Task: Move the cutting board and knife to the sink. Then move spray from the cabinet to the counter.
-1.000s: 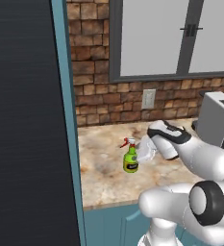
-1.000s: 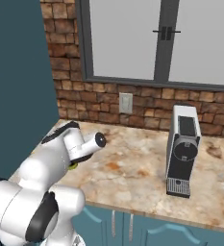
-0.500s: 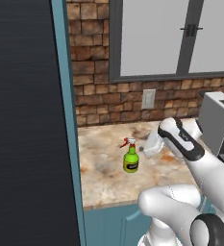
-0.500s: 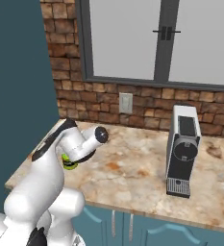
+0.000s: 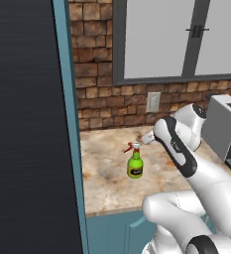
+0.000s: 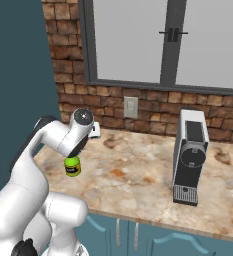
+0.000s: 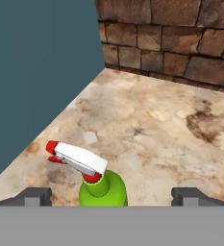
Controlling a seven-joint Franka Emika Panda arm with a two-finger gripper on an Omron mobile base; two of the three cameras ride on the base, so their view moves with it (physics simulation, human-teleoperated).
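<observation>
The spray (image 5: 135, 161) stands upright on the tabletop (image 5: 107, 181), centre of the left base view and at the lower middle of the hand view, so the last step looks done. No board or knife is in sight to judge. The claw (image 7: 111, 196) gapes wide, fingertips (image 7: 35, 196) either side, holding nothing.

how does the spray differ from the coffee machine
The spray is small and bright green with a red-and-white trigger; the coffee machine is far taller, boxy, grey and black. The spray is near the counter's teal wall end, the machine at the other. Both stand upright.
</observation>
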